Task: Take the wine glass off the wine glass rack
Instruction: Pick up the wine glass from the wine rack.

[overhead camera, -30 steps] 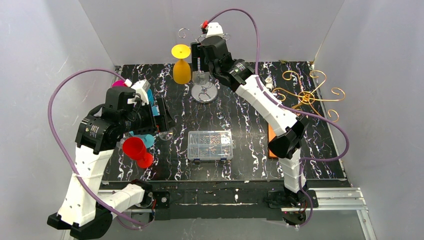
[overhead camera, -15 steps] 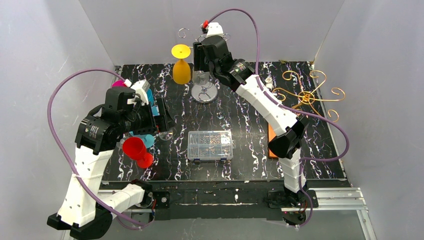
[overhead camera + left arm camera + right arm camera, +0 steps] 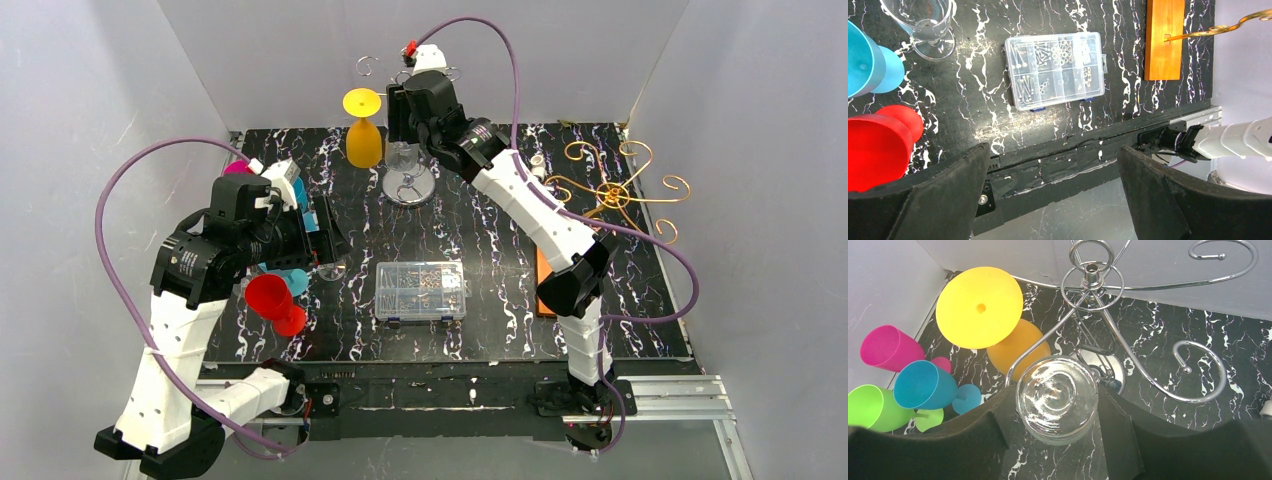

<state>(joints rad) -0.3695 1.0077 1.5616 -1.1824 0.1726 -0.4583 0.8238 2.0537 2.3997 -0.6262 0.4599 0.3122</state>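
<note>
The task is at the grasp stage, by my reading roughly halfway. The clear wine glass hangs upside down, foot uppermost, on 1 curled arm of the chrome wire rack, just in front of the rack's centre post. The right gripper is up at the rack. Its 2 dark pads lie against opposite sides of the glass's foot, so it grips the glass at a middling width.

Done, as far as the views show: the reach to the rack and the closing on the glass. Left to do: drawing the foot out along the wire until it clears the rack, then carrying the glass away from the rack. Neither has begun, since the foot sits close against the rack's wire.

A yellow plastic goblet hangs on the rack beside the clear glass and could be knocked on the way out.

The left gripper is well away from the rack, spread wide with nothing between its fingers. Another clear stemmed glass stands on the table beneath it.
</note>
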